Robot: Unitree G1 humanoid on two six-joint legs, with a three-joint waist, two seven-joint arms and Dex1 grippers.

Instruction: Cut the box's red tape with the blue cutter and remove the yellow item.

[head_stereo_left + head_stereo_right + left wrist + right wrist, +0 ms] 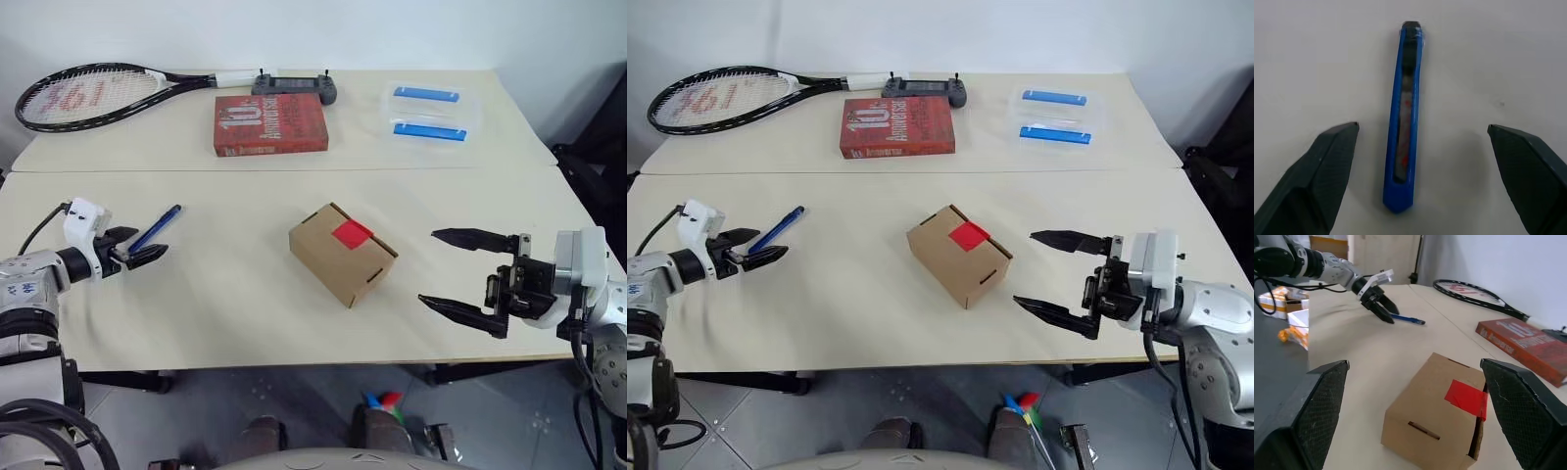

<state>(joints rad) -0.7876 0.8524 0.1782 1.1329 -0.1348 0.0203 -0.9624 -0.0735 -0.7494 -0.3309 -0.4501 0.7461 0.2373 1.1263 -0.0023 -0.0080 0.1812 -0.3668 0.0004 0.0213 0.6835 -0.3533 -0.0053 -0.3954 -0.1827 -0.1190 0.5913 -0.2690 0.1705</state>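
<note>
The brown cardboard box (pixel 338 257) lies shut mid-table, with the square of red tape (pixel 352 233) on its top edge. The blue cutter (pixel 157 229) lies flat on the table at the left. My left gripper (pixel 137 247) is open, its fingers (pixel 1327 161) either side of the cutter's (pixel 1404 117) near end without touching it. To the right of the box my right gripper (pixel 431 266) hangs open and empty, pointing at it across a gap; the right wrist view looks over the box (pixel 1435 416) and tape (pixel 1466 398). The yellow item is hidden.
Along the far side of the table (pixel 245 323) lie a tennis racket (pixel 88 96), a red book (pixel 269 123), a grey controller (pixel 294 88) and clear containers with blue handles (pixel 431 113). A seam crosses the table behind the box.
</note>
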